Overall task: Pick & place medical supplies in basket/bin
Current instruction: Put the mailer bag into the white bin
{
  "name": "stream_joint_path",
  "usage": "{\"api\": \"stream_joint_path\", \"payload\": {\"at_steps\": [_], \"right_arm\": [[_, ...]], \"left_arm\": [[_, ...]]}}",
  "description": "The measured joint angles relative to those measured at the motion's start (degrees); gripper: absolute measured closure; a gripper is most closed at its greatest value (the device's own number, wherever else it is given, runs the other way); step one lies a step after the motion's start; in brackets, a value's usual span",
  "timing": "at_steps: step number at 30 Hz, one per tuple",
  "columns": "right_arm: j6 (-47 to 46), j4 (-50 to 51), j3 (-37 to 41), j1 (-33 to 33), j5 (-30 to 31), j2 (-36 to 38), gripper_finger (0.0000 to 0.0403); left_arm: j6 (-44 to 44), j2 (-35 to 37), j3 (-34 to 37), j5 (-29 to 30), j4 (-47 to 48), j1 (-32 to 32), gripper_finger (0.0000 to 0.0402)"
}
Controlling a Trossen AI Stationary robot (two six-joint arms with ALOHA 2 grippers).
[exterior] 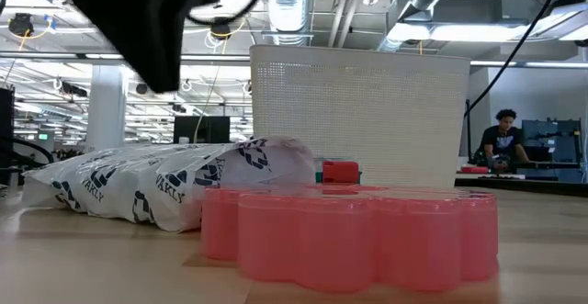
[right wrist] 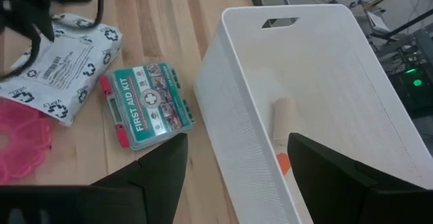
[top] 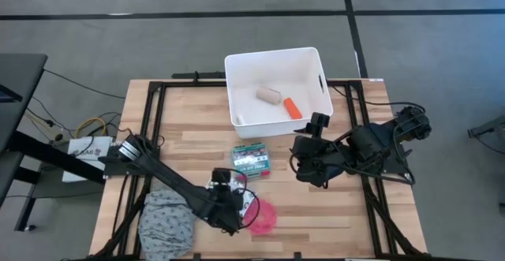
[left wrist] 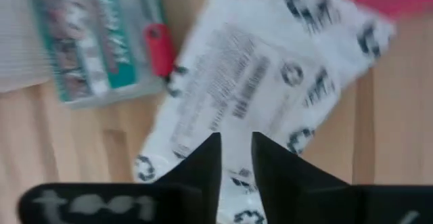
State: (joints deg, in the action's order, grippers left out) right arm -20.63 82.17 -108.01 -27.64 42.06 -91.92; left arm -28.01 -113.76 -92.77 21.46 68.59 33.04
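Looking from the near edge of the wooden tabletop [top: 197, 135], we find the pink scalloped plastic disc [top: 263, 216] lying close to that edge; in the low view it fills the foreground and hides the base of whatever stands behind it. Just beside it lies the white packet with black print [left wrist: 250, 82], mostly covered from above by the left claw [top: 223, 188], which sits over it. In the left wrist view its two dark fingers [left wrist: 203, 166] stand almost together with a thin slit between them above the packet; we cannot tell whether they pinch the wrapper. The grey patterned cloth bundle [top: 168, 220] rests at the near left corner, partly under the left arm.

Farther in lies the green-and-red first aid box [right wrist: 145, 105], flat, just beside the packet and apart from the tub, with bare wood around it. The right claw [right wrist: 230, 176] hangs over the tabletop right of this box, near the tub's near right corner, its fingers spread wide.

At the far edge stands the large white rectangular plastic tub [top: 237, 87], overhanging the tabletop's back. Inside lie a beige roll [top: 267, 95] and an orange tube [top: 292, 107], close together; most of the floor is free. The tub's wall cuts off the tube in the right wrist view.
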Motion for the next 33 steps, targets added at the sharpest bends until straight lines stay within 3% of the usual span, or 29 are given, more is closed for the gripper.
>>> {"api": "stream_joint_path", "payload": {"at_steps": [6, 9, 12, 18, 23, 28, 33], "right_arm": [[-1.86, 0.83, 0.08, 0.0, -0.14, 0.0, 0.0153], [-2.05, 0.76, 1.17, 0.02, -0.79, 0.0, 0.0153], [-2.95, -1.07, 3.82, 0.19, -1.61, 0.0, 0.0153], [-5.4, -1.94, 10.5, 0.48, -1.74, -0.04, 0.0153], [-9.83, -0.83, 15.15, 0.76, -1.61, 0.37, 0.0153], [-14.29, -2.73, 21.79, 0.66, -1.22, 4.42, 0.0153], [-14.32, -11.93, 32.73, -0.32, -2.71, 12.83, 0.0153]], "left_arm": [[1.67, -3.33, 1.05, -2.6, 1.45, 0.4, 0.0273], [-7.86, -3.67, 1.08, -2.02, 6.73, 0.46, 0.0257], [-17.35, -3.36, 1.07, -0.89, 10.85, 0.46, 0.0251], [-24.46, 0.54, 1.06, 3.43, 21.18, 2.34, 0.025], [-26.85, 6.97, 2.88, 6.67, 20.46, 3.26, 0.025], [-33.36, 16.16, 11.55, 9.85, 18.45, 3.96, 0.025], [-33.67, 29.05, 27.91, 10.34, 0.01, 4.22, 0.025]]}}
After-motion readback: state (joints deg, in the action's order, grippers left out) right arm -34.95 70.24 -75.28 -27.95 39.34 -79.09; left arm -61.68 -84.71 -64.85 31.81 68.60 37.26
